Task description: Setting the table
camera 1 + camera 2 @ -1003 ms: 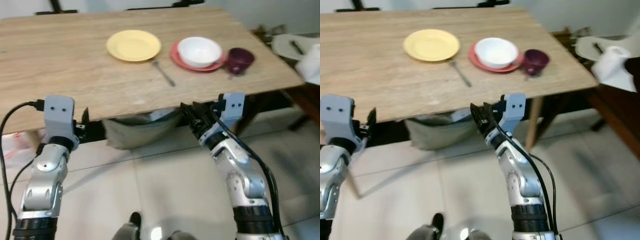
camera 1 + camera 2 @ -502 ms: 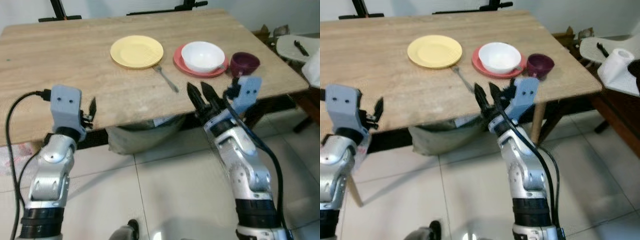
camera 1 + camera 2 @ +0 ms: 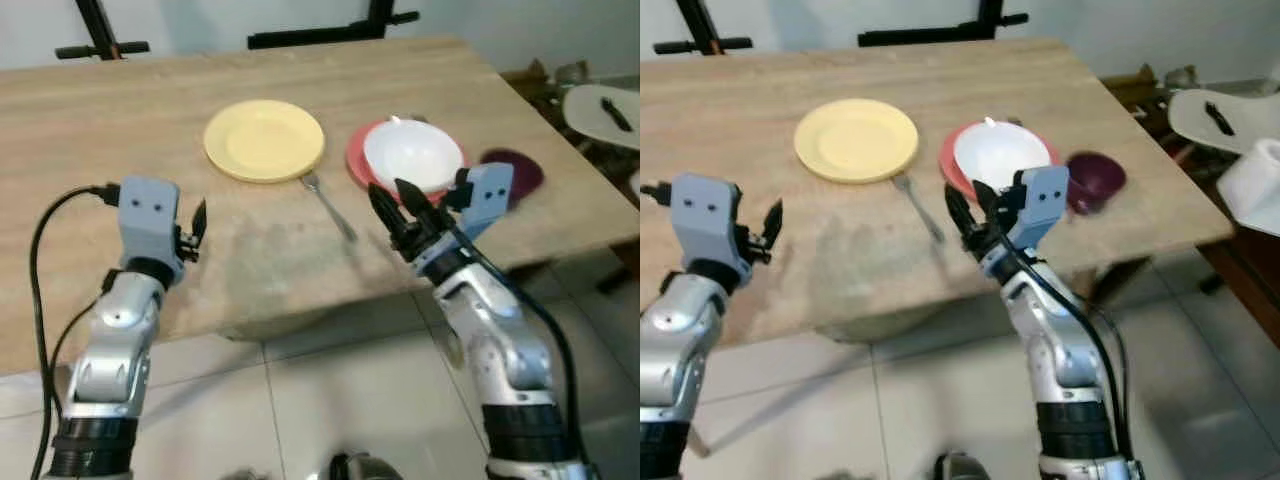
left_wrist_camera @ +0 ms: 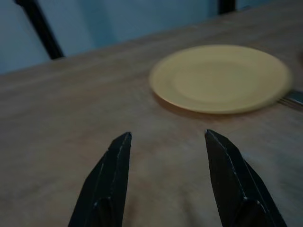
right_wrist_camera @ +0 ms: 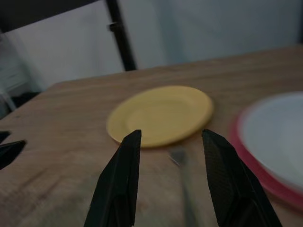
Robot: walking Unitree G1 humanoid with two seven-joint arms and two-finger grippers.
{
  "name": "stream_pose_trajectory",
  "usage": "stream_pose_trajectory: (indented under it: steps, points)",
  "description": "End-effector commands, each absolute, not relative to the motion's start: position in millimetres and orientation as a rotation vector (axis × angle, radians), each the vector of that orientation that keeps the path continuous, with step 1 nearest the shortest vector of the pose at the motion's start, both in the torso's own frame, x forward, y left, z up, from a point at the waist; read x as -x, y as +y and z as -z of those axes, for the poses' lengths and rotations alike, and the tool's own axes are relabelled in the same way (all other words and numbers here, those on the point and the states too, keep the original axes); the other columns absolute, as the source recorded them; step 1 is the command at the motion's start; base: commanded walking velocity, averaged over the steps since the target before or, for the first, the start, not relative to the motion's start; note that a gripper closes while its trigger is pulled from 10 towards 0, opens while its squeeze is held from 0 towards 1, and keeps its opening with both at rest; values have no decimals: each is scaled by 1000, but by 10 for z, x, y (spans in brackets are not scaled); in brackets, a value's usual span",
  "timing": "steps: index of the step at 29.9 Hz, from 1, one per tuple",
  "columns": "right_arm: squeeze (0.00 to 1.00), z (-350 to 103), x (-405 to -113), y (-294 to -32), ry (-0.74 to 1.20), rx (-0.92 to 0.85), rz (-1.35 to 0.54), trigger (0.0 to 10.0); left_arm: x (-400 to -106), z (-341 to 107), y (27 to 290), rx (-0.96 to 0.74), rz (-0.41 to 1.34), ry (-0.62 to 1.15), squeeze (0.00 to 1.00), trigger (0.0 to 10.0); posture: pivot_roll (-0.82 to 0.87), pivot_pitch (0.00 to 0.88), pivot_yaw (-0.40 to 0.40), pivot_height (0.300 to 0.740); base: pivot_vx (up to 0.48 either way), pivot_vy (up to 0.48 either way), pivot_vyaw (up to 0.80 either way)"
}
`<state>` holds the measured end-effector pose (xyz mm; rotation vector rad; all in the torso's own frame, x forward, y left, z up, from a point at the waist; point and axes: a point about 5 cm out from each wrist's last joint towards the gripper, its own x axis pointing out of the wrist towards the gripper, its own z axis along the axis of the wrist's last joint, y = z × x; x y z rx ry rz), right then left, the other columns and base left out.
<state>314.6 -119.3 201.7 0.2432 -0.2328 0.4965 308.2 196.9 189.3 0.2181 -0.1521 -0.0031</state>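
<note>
**Both pincers up over the bench edge, nothing grabbed**

Head views: the right pincer (image 3: 398,205) hovers over the near edge of the wooden bench (image 3: 120,120), fingers spread apart and holding nothing. Just ahead of it and a bit toward the left pincer lies the fork (image 3: 330,205), blurry enough that I can't make out the tines. Right past its fingertips sits the white bowl (image 3: 412,155) on a red plate (image 3: 355,160); the grey wrist block covers part of the plate's near rim. The purple cup (image 3: 1098,178) sits just beyond that block on the outer side, smeared and partly cut off by it. The left pincer (image 3: 198,222) is well apart from the dishes, near the bench edge, and from here its fingers are mostly tucked behind the grey block. The yellow plate (image 3: 264,140) is farther in, between the two pincers. Black stand legs (image 3: 330,30) poke up behind the bench.

Left wrist view: dim, but the two black fingers (image 4: 111,182) are clearly apart and empty, with the yellow plate ahead of them. A sliver of fork shows at the frame edge.

Right wrist view: fingers (image 5: 120,182) apart, the yellow plate ahead between them, the fork a soft blur, the bowl and red plate cut off by the frame.
</note>
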Motion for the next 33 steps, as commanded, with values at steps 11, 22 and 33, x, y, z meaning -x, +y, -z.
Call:
stream_pose_trajectory:
  steps: [11, 22, 33]
  points:
    - [0, -1709, -3088, -1129, -108, -214, -549, 10000, -2916, -1685, 2151, -263, -50, -77, 0, 10000, -50, 102, 20, 740, 470, 0, 0]
    - [0, -1490, -3105, -1175, -33, -99, -467, 10000, -2898, -1527, 2160, -301, 20, 22, 0, 10000, -50, 106, 19, 740, 0, 0, 0]
    - [0, -1398, -3092, -1156, -9, -6, -450, 10000, -2718, -1834, 1936, -199, 439, -29, 1000, 10000, -44, 117, 9, 740, 0, 0, 0]
